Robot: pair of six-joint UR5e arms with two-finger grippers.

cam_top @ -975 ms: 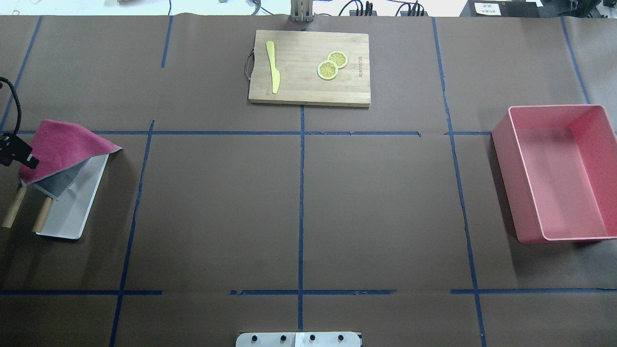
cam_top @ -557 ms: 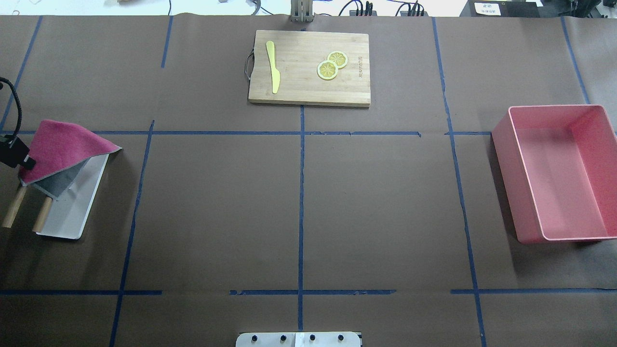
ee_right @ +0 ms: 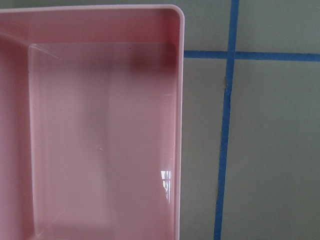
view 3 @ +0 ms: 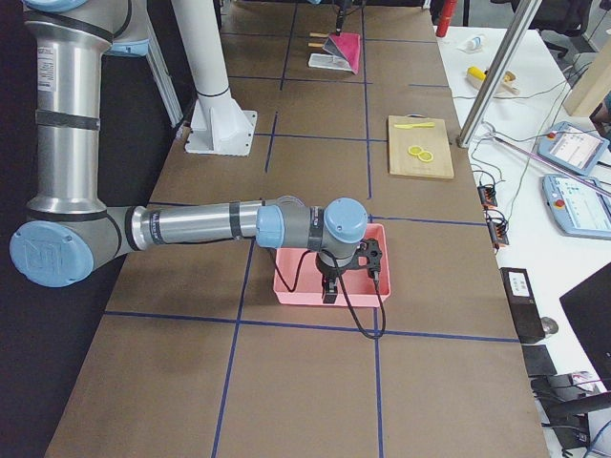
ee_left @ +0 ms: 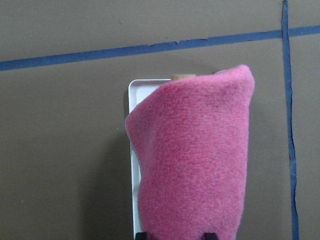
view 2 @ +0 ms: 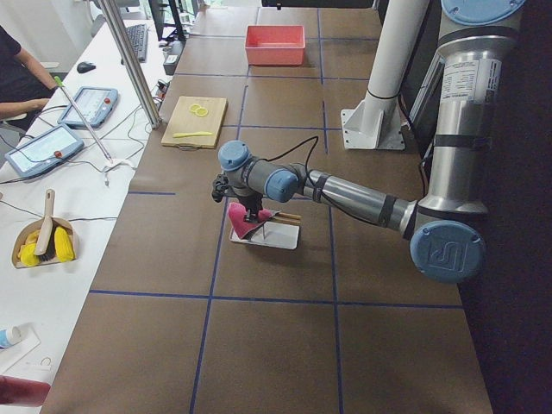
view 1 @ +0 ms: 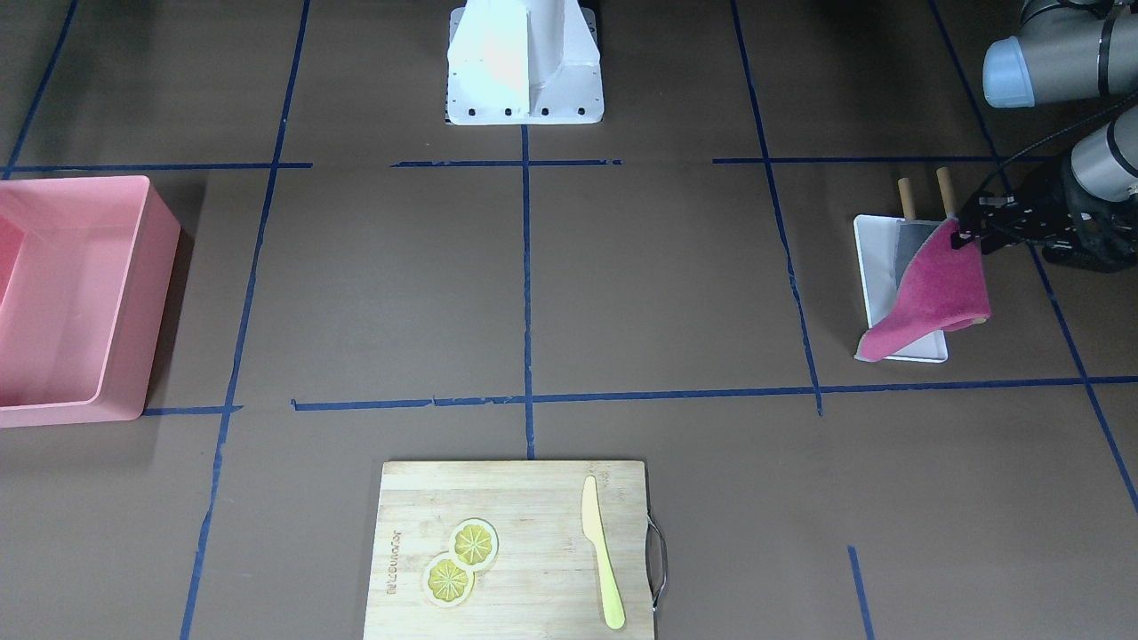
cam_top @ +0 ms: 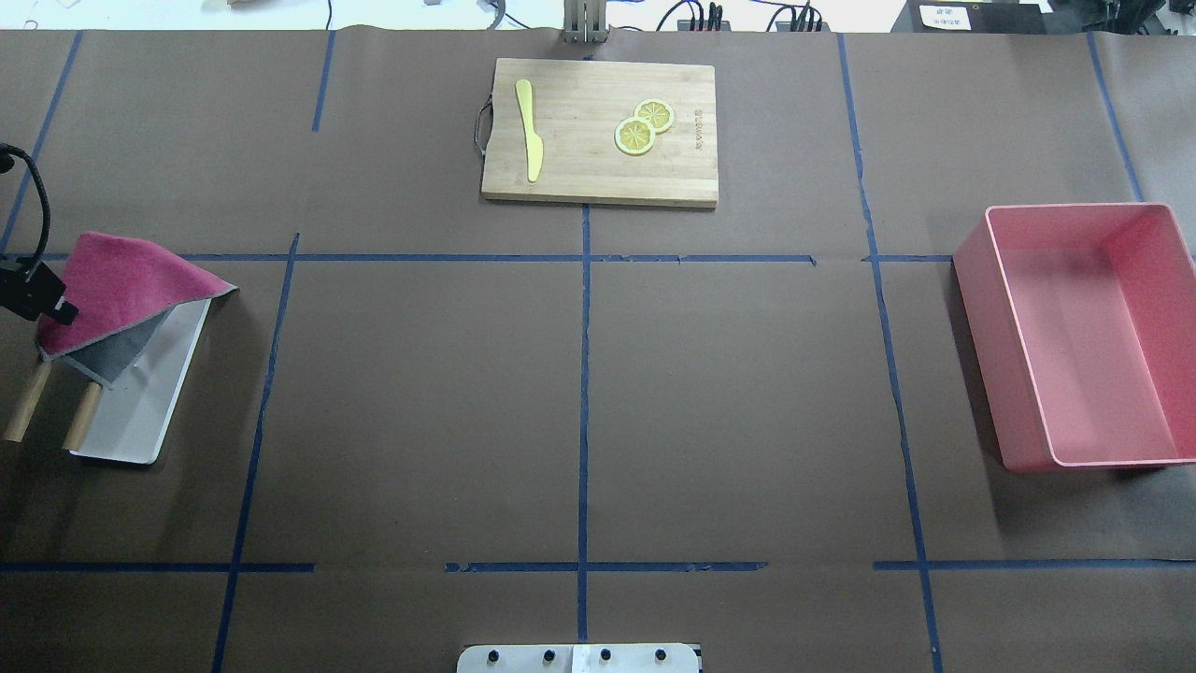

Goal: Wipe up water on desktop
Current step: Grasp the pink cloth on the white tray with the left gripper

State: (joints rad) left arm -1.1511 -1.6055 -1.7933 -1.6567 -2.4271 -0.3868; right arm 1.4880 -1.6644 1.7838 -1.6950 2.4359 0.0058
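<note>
My left gripper [view 1: 967, 233] is closing on a corner of the pink cloth [view 1: 929, 298], which hangs below it over the white tray [view 1: 876, 267]: pickup step. Next, carry it onto the desktop [cam_top: 420, 402] beyond and press down; no water visible. The tray holds a grey pad [cam_top: 117, 350] and two wooden handles [cam_top: 79, 421]. The far pink bin [cam_top: 972, 346] looks bare; the right gripper [view 3: 327, 292] is above it, open and empty.

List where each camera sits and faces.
Front-facing: across the desktop, facing the robot base; left gripper closing on pink cloth.
Overhead: behind robot, down on desktop; left gripper at edge.
Exterior left: desktop's end; left arm near.
Exterior right: opposite end; right arm near.
Left wrist: down onto cloth.
Right wrist: down into pink bin.
Shared: cutting board, all exterior views.
</note>
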